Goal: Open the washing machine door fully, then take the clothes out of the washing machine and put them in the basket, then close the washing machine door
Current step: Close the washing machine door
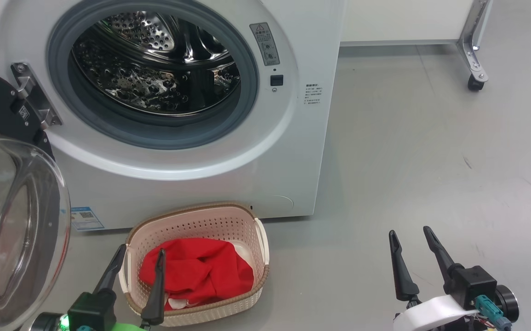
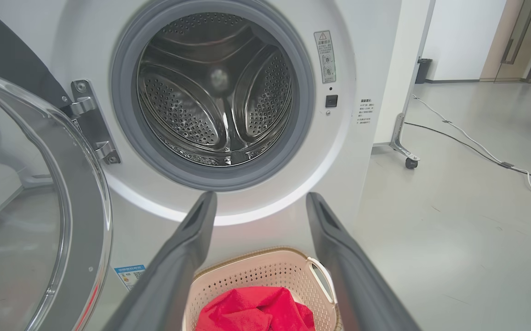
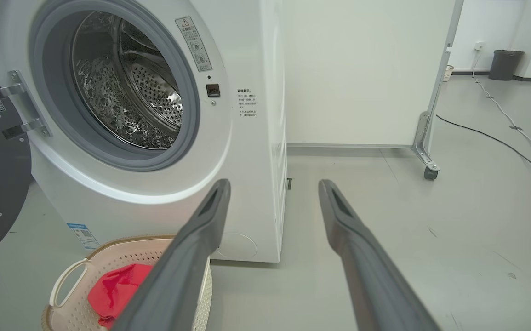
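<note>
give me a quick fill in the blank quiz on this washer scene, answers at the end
The washing machine door stands ____.
The clothes in the basket are ____ in colour.
The drum of the washing machine looks ____.
The left gripper and the right gripper both hold ____.
Missing words: open; red; empty; nothing.

Grey floor (image 1: 431,138), white wheeled partition (image 3: 362,69), loose cables (image 2: 502,163) on the floor, dark bin (image 3: 508,64) beside far wall
</note>
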You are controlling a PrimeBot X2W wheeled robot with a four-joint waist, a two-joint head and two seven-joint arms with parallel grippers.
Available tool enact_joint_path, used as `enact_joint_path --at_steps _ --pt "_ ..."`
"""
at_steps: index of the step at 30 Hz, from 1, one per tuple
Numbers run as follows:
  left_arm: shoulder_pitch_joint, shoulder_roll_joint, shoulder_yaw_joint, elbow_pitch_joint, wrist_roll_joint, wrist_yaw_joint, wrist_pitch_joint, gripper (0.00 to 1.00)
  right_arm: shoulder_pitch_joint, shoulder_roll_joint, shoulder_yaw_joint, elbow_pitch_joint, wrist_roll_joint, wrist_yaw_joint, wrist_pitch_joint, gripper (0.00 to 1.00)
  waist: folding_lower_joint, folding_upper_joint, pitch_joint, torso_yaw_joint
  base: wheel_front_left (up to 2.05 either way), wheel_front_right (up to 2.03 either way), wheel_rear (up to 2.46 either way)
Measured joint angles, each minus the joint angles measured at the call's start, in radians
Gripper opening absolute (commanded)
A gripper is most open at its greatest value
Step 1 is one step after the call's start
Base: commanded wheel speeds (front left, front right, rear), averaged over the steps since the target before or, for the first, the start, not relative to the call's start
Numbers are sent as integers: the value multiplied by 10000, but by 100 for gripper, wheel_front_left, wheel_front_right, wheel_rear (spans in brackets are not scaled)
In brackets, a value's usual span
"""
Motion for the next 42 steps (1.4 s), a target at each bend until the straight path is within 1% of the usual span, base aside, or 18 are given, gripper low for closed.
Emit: enact_joint_path --at_steps 9,19,42 --pt "43 36 -4 -128 0 0 2 100 4 6 -8 0 0 0 0 100 0 0 34 11 -93 94 0" --pt "97 73 -4 -299 0 4 19 100 6 6 -17 0 0 -4 0 100 0 0 64 -17 -55 55 0" --pt "156 84 -117 -360 0 8 192 100 14 15 -117 19 0 -23 0 100 0 0 -20 131 -7 7 0"
